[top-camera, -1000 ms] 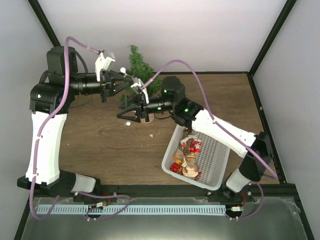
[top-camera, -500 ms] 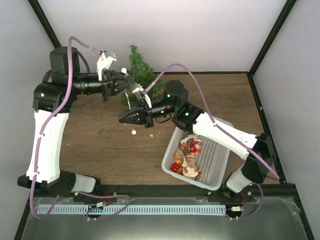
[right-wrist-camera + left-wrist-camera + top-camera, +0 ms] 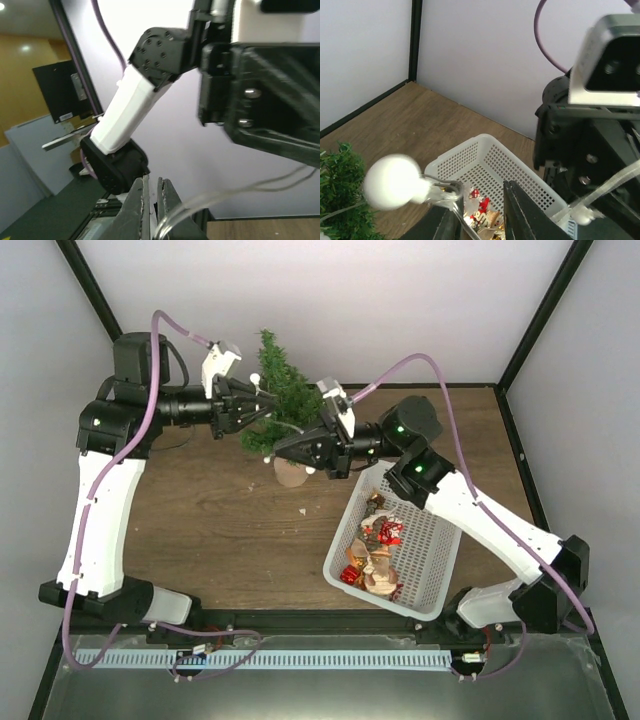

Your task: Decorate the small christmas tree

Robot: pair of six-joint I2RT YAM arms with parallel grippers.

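While aloft, left hand (image 3: 257, 406) beside tree (image 3: 281, 373)

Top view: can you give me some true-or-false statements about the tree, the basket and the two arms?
1. The white basket holds ornaments. True.
2. The basket lies on the left arm's side. False: it lies on the right arm's side.
3. The left gripper and the right gripper are both close to the small christmas tree. True.
4. The tree lies inside the basket. False: it stands on the table, outside it.
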